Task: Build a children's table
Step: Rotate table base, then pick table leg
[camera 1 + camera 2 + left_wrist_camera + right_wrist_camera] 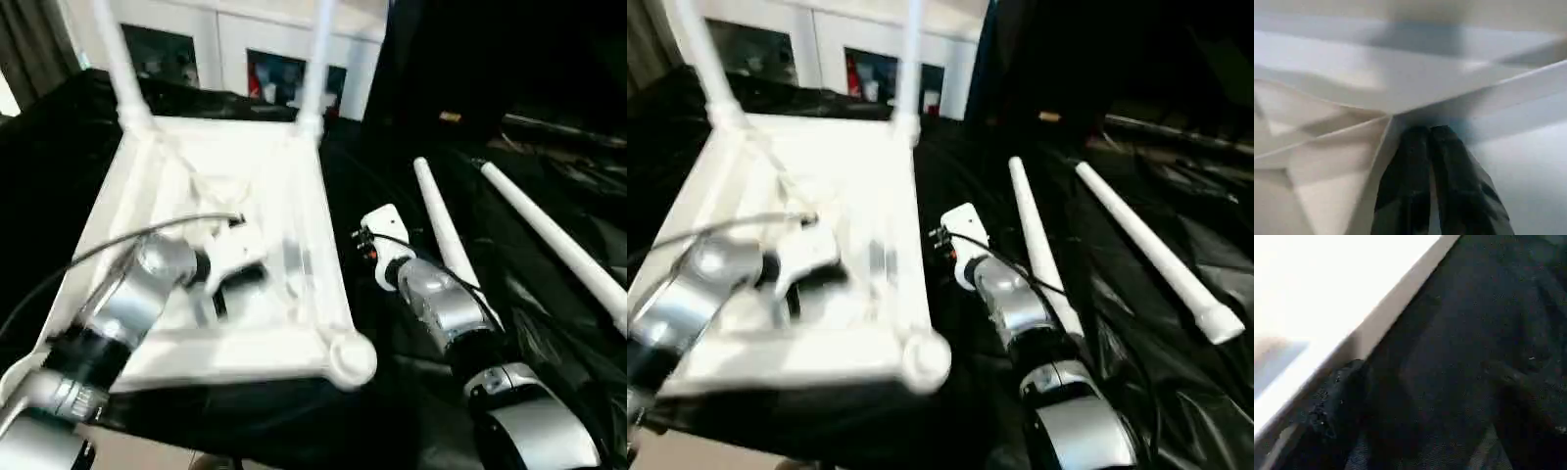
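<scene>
The white tabletop (315, 201) lies upside down on the black-draped work table. Two white legs (122, 59) (318, 59) stand in its far corner sockets. The near right socket (351, 357) holds no leg. Two loose legs (441, 225) (558, 240) lie on the cloth to the right. My left gripper (233, 286) is down inside the tabletop's underside; its black fingers (1410, 161) are pressed together, shut, beside a raised rib. My right gripper (364, 245) hangs just off the tabletop's right rim, open over the black cloth (1459, 308), with nothing between its fingers.
A white cabinet with glass doors (225, 39) stands behind the work table. The left arm's cable (98, 250) arcs over the tabletop. The work table's front edge (245, 446) runs just below the tabletop's near rim.
</scene>
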Robot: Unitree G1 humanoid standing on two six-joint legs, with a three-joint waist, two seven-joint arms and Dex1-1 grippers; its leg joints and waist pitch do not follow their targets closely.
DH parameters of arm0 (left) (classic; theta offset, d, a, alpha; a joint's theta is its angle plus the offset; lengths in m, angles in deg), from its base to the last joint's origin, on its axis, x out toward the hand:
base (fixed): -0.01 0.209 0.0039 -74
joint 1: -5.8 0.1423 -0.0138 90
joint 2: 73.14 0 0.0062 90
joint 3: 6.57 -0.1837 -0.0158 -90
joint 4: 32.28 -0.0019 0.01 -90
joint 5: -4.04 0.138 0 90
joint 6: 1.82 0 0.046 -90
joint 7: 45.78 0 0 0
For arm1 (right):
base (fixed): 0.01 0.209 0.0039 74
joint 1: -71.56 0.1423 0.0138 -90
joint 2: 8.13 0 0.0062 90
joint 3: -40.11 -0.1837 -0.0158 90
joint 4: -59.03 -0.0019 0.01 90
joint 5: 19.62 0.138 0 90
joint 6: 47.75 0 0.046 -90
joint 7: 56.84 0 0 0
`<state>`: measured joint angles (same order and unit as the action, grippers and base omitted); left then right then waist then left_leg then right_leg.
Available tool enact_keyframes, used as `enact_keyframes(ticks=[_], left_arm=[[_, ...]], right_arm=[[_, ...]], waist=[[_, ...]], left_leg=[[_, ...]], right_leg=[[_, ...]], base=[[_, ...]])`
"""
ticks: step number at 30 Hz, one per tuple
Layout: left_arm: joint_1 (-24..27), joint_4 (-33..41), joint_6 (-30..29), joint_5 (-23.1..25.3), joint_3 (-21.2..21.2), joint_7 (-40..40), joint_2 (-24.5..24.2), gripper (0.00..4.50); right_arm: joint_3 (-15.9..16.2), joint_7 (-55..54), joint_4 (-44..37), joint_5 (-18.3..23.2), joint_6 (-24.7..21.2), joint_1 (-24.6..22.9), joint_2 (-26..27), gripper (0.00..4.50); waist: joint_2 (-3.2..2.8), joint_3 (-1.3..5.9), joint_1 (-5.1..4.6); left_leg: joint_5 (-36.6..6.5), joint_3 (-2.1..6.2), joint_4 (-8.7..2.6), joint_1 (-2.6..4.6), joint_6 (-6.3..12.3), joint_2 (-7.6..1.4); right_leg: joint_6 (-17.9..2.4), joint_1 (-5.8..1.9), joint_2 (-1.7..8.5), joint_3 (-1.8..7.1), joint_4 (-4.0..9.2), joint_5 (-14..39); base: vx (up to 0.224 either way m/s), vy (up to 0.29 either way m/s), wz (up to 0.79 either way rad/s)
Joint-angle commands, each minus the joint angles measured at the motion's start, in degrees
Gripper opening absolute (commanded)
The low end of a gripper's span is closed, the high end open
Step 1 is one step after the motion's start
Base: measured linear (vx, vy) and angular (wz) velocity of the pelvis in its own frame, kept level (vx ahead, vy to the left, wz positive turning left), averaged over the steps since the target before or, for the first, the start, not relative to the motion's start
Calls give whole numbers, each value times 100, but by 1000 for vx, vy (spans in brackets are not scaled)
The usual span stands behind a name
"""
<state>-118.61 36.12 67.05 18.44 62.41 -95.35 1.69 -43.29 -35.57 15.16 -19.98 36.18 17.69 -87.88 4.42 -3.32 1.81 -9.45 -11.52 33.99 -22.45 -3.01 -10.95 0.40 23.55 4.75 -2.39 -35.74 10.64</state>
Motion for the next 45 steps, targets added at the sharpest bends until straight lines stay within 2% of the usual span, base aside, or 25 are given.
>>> enact_keyframes(ticks=[1, 4, 6, 7, 8, 9, 11, 13, 15, 16, 17, 18, 20, 26, 27, 28, 31, 32, 33, 34, 37, 38, 42, 43, 45], left_arm=[[-190, -368, 117, 265, 7, 554, 26, 48], [-391, -977, 347, 444, 18, 1299, 166, 18], [-565, -1578, 571, 545, 88, 1924, 316, 12], [-622, -1781, 720, 599, 107, 2193, 352, 8], [-675, -1950, 849, 642, 116, 2370, 378, 4], [-692, -2016, 942, 651, 122, 2421, 380, 4], [-663, -1951, 1076, 557, 205, 2377, 401, 4], [-512, -1500, 1107, 116, 494, 1923, 525, 4], [-417, -1147, 1062, -354, 745, 1619, 690, 0], [-417, -1147, 1062, -354, 745, 1619, 690, 0], [-376, -943, 990, -601, 857, 1519, 784, 0], [-330, -754, 926, -783, 906, 1432, 836, 0], [-184, -237, 815, -1145, 930, 1119, 880, 0], [130, 877, 441, -1806, 995, 304, 757, 0], [188, 1074, 236, -1940, 1007, 102, 709, 34], [200, 1111, 200, -1965, 1008, 67, 699, 34], [470, 1914, -405, -2428, 925, -478, 440, 52], [520, 2048, -504, -2497, 898, -542, 393, 66], [554, 2131, -554, -2534, 858, -609, 350, 79], [609, 2268, -631, -2590, 812, -689, 286, 83], [723, 2605, -873, -2776, 784, -825, 224, 89], [735, 2672, -954, -2812, 791, -836, 228, 119], [754, 2826, -1149, -2859, 779, -870, 194, 136], [749, 2888, -1238, -2880, 744, -876, 163, 151], [739, 2928, -1305, -2903, 701, -877, 142, 167]], right_arm=[[-151, -37, -266, 24, -35, -76, -172, 383], [-285, -171, -562, 32, -121, -200, -344, 383], [-397, -416, -903, -52, -407, -289, -516, 383], [-425, -574, -1042, -138, -546, -308, -585, 383], [-439, -677, -1133, -198, -637, -319, -624, 383], [-456, -680, -1254, -213, -841, -318, -676, 383], [-507, -623, -1439, -173, -1075, -318, -749, 383], [-698, -640, -1673, -24, -1372, -271, -837, 383], [-895, -717, -1788, 148, -1596, -207, -879, 418], [-895, -717, -1788, 148, -1596, -207, -879, 418], [-1017, -776, -1810, 254, -1802, -131, -915, 418], [-1060, -816, -1812, 266, -2018, -46, -971, 423], [-1126, -818, -1622, 275, -2508, 246, -1138, 437], [-1171, -593, -814, 159, -3161, 902, -1554, 437], [-1173, -581, -740, 157, -3228, 958, -1608, 450], [-1177, -576, -729, 161, -3247, 967, -1617, 450], [-1166, -523, -602, 249, -3807, 1118, -1818, 450], [-1148, -439, -598, 282, -3946, 1122, -1862, 450], [-1144, -316, -607, 334, -4066, 1104, -1894, 450], [-1136, -180, -573, 381, -4208, 1103, -1933, 450], [-1076, 148, -499, 456, -4492, 976, -2031, 450], [-1036, 249, -473, 466, -4583, 932, -2050, 450], [-966, 421, -466, 534, -4862, 827, -2057, 450], [-878, 524, -366, 533, -5042, 771, -2054, 450], [-727, 669, -281, 472, -5153, 702, -2072, 450]], waist=[[-143, 402, 20], [-129, 408, 35], [-125, 399, 35], [-127, 419, 60], [-160, 407, 41], [-129, 424, 42], [-131, 420, 44], [-132, 420, 60], [-133, 427, 81], [-140, 437, 99], [-215, 440, 124], [-168, 438, 137], [-159, 436, 179], [-123, 395, 165], [-120, 400, 162], [-125, 393, 156], [-125, 395, 130], [-129, 384, 128], [-84, 383, 121], [-110, 379, 131], [-109, 371, 127], [-124, 372, 125], [-109, 384, 136], [-147, 383, 137], [-127, 386, 136]], left_leg=[[-1446, 117, -417, 166, -269, -204], [-1474, 114, -402, 174, -265, -196], [-1392, 128, -405, 140, -244, -178], [-1376, 131, -391, 179, -255, -182], [-1451, 127, -400, 178, -266, -174], [-1420, 143, -397, 155, -275, -174], [-1414, 141, -391, 162, -254, -180], [-1336, 135, -384, 163, -206, -194], [-1207, 123, -374, 170, -185, -209], [-1103, 106, -367, 177, -148, -206], [-1052, 112, -359, 196, -152, -204], [-967, 96, -362, 193, -129, -201], [-871, 84, -356, 193, -119, -205], [-1140, 67, -353, 176, -264, -187], [-1131, 66, -346, 182, -277, -187], [-1124, 63, -349, 176, -291, -181], [-1121, 71, -351, 179, -318, -186], [-1173, 61, -348, 178, -312, -177], [-1192, 56, -346, 174, -296, -178], [-1213, 61, -348, 175, -290, -180], [-1269, 69, -351, 176, -328, -188], [-1284, 69, -347, 183, -338, -187], [-1132, 70, -344, 166, -320, -181], [-1110, 74, -343, 166, -327, -179], [-1146, 73, -341, 163, -345, -180]], right_leg=[[-1155, -242, 279, 226, 400, 868], [-1105, -234, 266, 230, 416, 938], [-1056, -261, 246, 223, 424, 963], [-1038, -243, 246, 222, 418, 919], [-1024, -233, 237, 221, 442, 975], [-1002, -270, 245, 212, 427, 1011], [-1015, -252, 264, 217, 432, 1042], [-1119, -251, 272, 218, 421, 925], [-1247, -256, 281, 219, 388, 657], [-1321, -250, 259, 218, 368, 423], [-1350, -243, 258, 216, 347, 296], [-1391, -253, 236, 210, 340, 137], [-1485, -272, 242, 206, 309, 16], [-1271, -268, 257, 220, 375, 679], [-1257, -259, 258, 221, 370, 703], [-1220, -255, 246, 223, 373, 742], [-1215, -258, 233, 217, 360, 762], [-1204, -246, 218, 220, 374, 811], [-1184, -250, 217, 222, 384, 861], [-1163, -245, 229, 223, 383, 958], [-1106, -239, 235, 224, 403, 1173], [-1114, -234, 230, 225, 405, 1182], [-1128, -252, 223, 223, 393, 1043], [-1149, -252, 222, 221, 384, 1001], [-1162, -256, 226, 220, 394, 1037]], base=[[0, 0, 0], [0, 0, 0], [0, 0, 0], [0, 0, 0], [0, 0, 0], [0, 0, 0], [0, 0, 0], [0, 0, 0], [0, 0, 0], [0, 0, 0], [0, 0, 0], [0, 0, 0], [0, 0, 0], [0, 0, 0], [0, 0, 0], [0, 0, 0], [0, 0, 0], [0, 0, 0], [0, 0, 0], [0, 0, 0], [0, 0, 0], [0, 0, 0], [0, 0, 0], [0, 0, 0], [0, 0, 0]])
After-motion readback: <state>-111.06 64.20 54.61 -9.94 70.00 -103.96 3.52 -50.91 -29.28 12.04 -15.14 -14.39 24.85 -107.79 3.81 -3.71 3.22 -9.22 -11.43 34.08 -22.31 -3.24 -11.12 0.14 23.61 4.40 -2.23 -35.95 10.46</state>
